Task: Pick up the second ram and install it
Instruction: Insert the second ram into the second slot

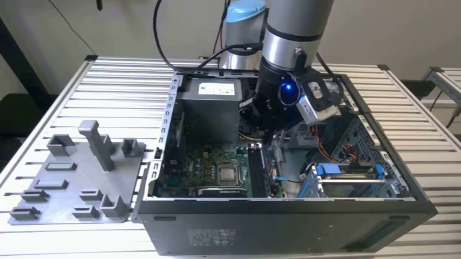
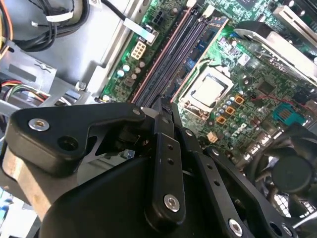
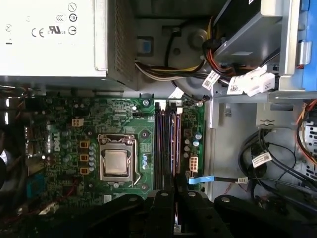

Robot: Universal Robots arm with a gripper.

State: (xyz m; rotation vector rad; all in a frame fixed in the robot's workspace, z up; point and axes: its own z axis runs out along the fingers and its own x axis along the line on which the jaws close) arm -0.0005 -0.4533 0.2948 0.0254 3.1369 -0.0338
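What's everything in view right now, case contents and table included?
Table: one, silver, slatted, under everything.
Tray: one, grey, with upright blocks, at the exterior view's left of the case.
Computer case: one, black, open-topped, on the table.
Power supply: one, grey, inside the case.
Motherboard: one, green, on the case floor.
Processor: one, silver, mid-board.
Memory slots: several, black, beside the processor.
Cables: many, black and coloured, beside the board.
Arm: one, grey, reaching into the case.
Gripper: one, black, over the memory slots.

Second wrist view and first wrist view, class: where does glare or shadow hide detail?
In the second wrist view, the end effector is a dark mass in the foreground, and glare whitens the metal bracket beyond the processor. In the first wrist view, the power supply is washed out pale.
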